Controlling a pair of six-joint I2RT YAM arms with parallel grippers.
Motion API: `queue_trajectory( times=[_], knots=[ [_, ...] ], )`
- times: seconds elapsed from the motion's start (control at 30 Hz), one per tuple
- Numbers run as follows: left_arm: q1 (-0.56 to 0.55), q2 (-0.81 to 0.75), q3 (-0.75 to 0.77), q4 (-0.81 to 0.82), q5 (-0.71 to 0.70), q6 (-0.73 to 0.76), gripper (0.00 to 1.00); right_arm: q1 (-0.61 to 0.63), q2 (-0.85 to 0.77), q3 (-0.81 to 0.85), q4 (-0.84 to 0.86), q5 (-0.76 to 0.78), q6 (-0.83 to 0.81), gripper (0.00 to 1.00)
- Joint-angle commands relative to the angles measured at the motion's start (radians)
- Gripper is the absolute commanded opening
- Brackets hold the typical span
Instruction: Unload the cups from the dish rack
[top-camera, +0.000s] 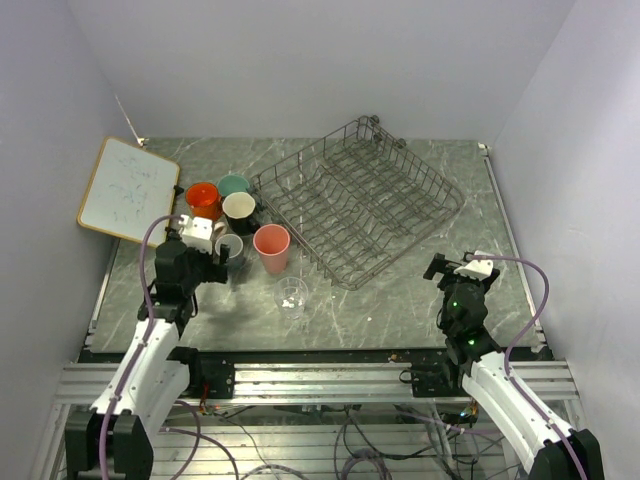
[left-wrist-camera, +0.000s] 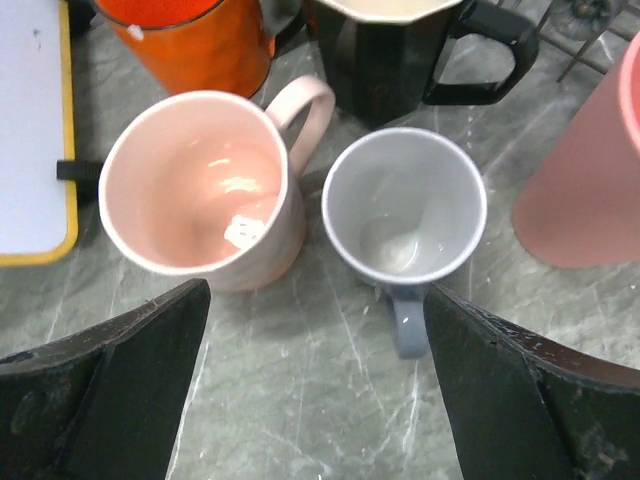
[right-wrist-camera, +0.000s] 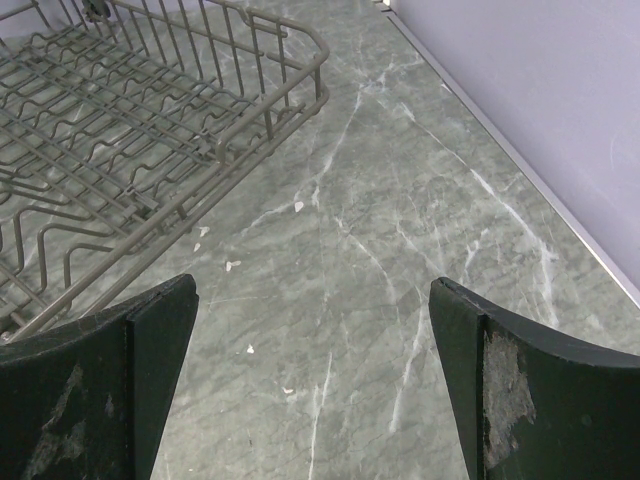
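Observation:
The grey wire dish rack (top-camera: 360, 200) stands at the back middle, and no cup shows in it. Left of it on the table stand the orange mug (top-camera: 203, 198), mint green mug (top-camera: 233, 185), black mug (top-camera: 239, 208), pink tumbler (top-camera: 271, 247), grey-blue cup (top-camera: 229, 247) and, nearer, the clear glass (top-camera: 292, 296). My left gripper (left-wrist-camera: 315, 380) is open and empty, just short of the pale pink mug (left-wrist-camera: 200, 190) and the grey-blue cup (left-wrist-camera: 405, 205). My right gripper (right-wrist-camera: 315, 380) is open and empty over bare table, right of the rack's corner (right-wrist-camera: 300, 70).
A wood-framed whiteboard (top-camera: 128, 190) lies at the far left, its edge beside the pale pink mug (left-wrist-camera: 30, 130). The orange mug and black mug crowd behind the two nearest cups, and the pink tumbler stands to the right of them. A wall runs along the right table edge (right-wrist-camera: 520, 170).

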Motion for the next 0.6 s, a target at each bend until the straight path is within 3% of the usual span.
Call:
queue_trajectory(
  times=[0.0, 0.3, 0.43, 0.57],
  knots=[
    [0.031, -0.108, -0.059, 0.103, -0.001, -0.048, 0.99, -0.005, -0.008, -0.09, 0.013, 0.001, -0.007, 1.0],
    [0.032, -0.288, -0.291, 0.266, -0.058, -0.085, 1.0, -0.006, -0.008, -0.089, 0.013, 0.0, -0.007, 1.0],
    [0.031, -0.34, -0.312, 0.251, -0.063, -0.085, 1.0, -0.006, -0.007, -0.09, 0.014, 0.002, -0.007, 1.0],
    [0.031, -0.296, -0.301, 0.269, -0.112, -0.109, 1.0, -0.006, -0.005, -0.09, 0.015, 0.003, -0.005, 1.0]
  ],
)
